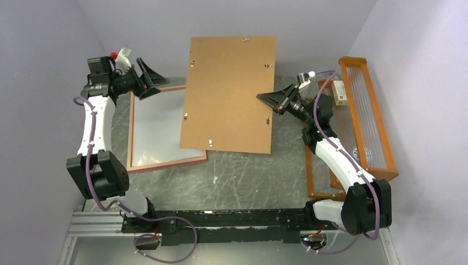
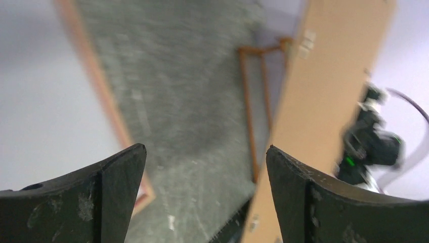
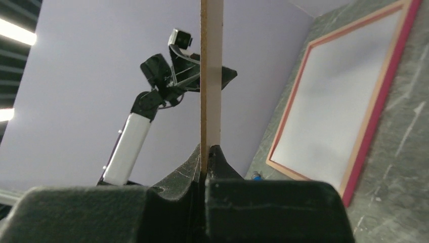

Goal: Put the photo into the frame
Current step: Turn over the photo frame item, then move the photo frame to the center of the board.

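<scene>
Pink-edged, wood-backed frame (image 1: 168, 163): flat on the table (image 1: 248, 176), left of centre in the top view. White sheet filling it, apparently the photo (image 1: 157, 130) face down. Brown backing board (image 1: 229, 91): raised, overlapping the frame's right side, its right edge pinched in the closed right gripper (image 1: 264, 98). Left gripper (image 1: 150, 81): fingers spread wide, empty, over the frame's upper left corner. Orange wire rack (image 1: 361, 110): far right.

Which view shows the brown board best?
Top external: the board's whole face shows, sharp and uncropped. Left wrist gives only a blurred slanted strip; right wrist shows just its thin edge, pinched in the right end effector.
</scene>
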Tool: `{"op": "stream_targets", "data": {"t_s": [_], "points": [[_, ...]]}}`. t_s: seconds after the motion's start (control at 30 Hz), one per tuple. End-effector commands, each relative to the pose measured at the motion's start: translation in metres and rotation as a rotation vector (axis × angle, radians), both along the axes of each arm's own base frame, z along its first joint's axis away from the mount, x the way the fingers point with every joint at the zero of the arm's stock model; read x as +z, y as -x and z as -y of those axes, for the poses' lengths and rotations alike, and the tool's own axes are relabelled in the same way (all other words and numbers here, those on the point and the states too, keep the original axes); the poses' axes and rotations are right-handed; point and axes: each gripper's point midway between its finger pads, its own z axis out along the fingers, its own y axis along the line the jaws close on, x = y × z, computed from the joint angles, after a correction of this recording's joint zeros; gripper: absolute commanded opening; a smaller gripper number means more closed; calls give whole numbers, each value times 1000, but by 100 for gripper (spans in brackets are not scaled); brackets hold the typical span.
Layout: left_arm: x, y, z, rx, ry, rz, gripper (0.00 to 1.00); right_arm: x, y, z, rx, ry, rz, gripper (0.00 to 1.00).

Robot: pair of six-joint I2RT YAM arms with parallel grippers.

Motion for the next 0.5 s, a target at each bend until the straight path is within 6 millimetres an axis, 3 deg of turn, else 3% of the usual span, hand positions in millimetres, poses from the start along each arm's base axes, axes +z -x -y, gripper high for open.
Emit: {"op": "stream_targets", "data": {"t_s": [0.0, 0.1, 0.2, 0.3, 0.47], "points": [[-62, -11, -90, 382, -326, -176, 93, 34, -1, 13, -75, 0, 106, 0], [-112, -1, -153, 624, -499, -382, 93, 28, -2, 14, -88, 36, 104, 0], [-150, 10, -193, 746, -549, -504, 92, 23, -3, 15, -98, 67, 102, 0], [-181, 10, -213, 796, -527, -558, 92, 19, -3, 17, -106, 91, 101, 0], [-220, -7, -226, 771, -523, -578, 92, 15, -2, 20, -110, 88, 103, 0]]}}
